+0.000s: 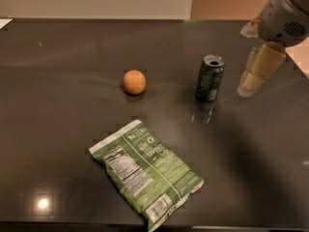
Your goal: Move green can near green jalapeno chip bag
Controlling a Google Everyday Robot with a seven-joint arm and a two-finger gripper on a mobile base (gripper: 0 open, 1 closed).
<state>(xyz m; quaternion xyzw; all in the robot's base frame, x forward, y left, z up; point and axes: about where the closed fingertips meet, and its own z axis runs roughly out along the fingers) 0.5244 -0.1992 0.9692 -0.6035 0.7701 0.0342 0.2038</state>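
The green can (pixel 210 78) stands upright on the dark table (pixel 58 71), right of centre, with its open silver top showing. The green jalapeno chip bag (pixel 146 170) lies flat near the front edge, label side up, well apart from the can. My gripper (pixel 256 74) hangs at the right, its pale finger pointing down just right of the can and not touching it. It holds nothing that I can see.
An orange ball-like fruit (pixel 134 81) sits left of the can. A pale wall runs behind the table's far edge. A white object (pixel 299 57) shows at the left edge. The table's front edge lies just below the bag.
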